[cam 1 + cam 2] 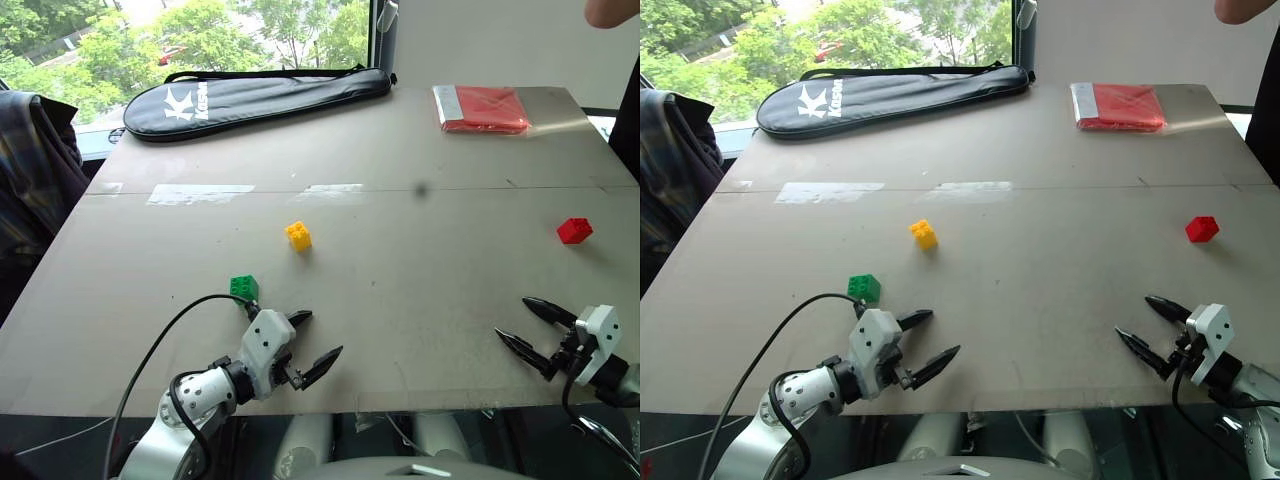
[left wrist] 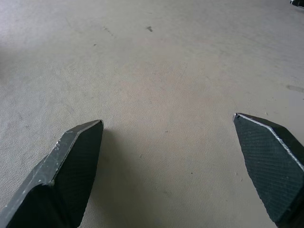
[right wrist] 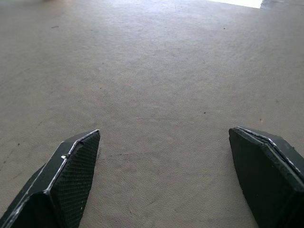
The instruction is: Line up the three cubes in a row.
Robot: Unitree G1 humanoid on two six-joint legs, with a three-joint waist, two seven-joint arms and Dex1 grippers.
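Currently both the left gripper (image 1: 313, 340) and right gripper (image 1: 528, 327) are held wide and empty near the table's (image 1: 420, 150) near edge. The small studded green plastic cube (image 1: 244, 288) sits just beyond the left gripper, the yellow one (image 1: 298, 235) farther mid-table, the red one (image 1: 574, 230) far right. Being light, a cube could be knocked aside or tipped if one finger lands first.

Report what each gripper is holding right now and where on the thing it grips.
Nothing is held. The left gripper and right gripper both have open jaws over bare table.

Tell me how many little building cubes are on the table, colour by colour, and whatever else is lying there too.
yellow cube: 1
green cube: 1
red cube: 1
flat red packet: 1
black racket bag: 1
Total: 5 things, 3 of them cubes.
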